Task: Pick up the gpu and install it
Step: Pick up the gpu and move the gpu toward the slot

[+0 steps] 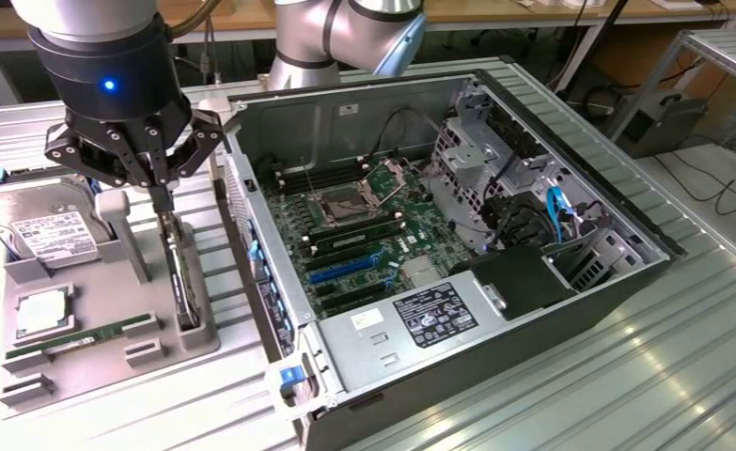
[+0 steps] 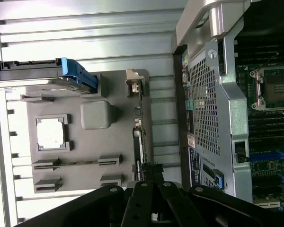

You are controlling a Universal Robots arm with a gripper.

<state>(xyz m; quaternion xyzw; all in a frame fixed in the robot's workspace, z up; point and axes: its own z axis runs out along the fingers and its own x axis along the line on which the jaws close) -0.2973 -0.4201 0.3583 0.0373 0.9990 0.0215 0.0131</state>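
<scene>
Evidently the gpu (image 1: 182,272) stood on edge in a slot of the grey holder tray (image 1: 154,362), on the side nearest the open computer case (image 1: 342,117), upright so its thin top edge could be pinched. The claw (image 1: 162,202) was closed on that edge from above, the card seemingly not yet lifted clear. A hard drive (image 1: 44,230) sat in another pocket of the tray on the table (image 1: 569,404).

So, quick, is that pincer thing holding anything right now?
Pincer: closed, pinching the top edge of the thin dark expansion card, which stands edge-on in a slot of the grey plastic tray.
</scene>
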